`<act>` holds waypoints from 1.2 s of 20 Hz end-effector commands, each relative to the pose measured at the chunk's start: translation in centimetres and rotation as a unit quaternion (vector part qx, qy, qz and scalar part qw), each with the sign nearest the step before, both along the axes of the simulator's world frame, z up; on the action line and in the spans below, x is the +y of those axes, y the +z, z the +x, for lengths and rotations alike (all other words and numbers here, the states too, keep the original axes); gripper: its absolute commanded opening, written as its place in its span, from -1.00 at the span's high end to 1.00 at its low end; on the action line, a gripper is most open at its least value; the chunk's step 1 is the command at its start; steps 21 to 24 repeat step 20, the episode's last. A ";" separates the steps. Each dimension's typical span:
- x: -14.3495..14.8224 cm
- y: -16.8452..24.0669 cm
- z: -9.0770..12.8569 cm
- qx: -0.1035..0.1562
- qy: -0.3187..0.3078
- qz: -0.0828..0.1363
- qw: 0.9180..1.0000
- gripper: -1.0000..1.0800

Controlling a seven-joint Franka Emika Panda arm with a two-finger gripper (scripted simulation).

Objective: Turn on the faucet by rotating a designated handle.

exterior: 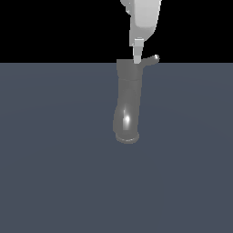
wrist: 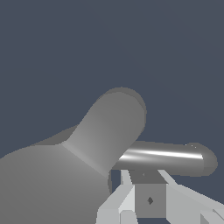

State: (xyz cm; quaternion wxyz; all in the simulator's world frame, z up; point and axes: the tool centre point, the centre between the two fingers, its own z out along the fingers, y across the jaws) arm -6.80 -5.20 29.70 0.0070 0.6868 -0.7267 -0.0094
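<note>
The faucet is a glossy dark-grey tube, with its flared rim toward the near end and its wider head at the far end. The handle is a thin grey lever that sticks out from the head toward the exterior view's right. My white gripper comes down from above, its tips at the head, right beside the handle's root. In the wrist view the faucet looms large. The shiny handle lies just past my gripper. I see no open gap between the fingers, and they hold nothing.
The faucet lies on a flat dark blue-grey floor with nothing else on it. The background beyond the floor's far edge is black.
</note>
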 end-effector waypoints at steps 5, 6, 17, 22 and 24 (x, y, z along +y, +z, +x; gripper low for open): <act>-2.6 0.0 2.3 -0.007 -0.017 -0.001 1.000 1.00; -3.0 0.0 2.5 -0.007 -0.019 -0.001 1.000 1.00; -6.7 0.0 5.5 -0.011 -0.040 -0.002 0.999 1.00; -7.4 0.0 6.0 -0.011 -0.044 -0.002 0.999 1.00; -7.4 0.0 6.0 -0.011 -0.044 -0.002 0.999 1.00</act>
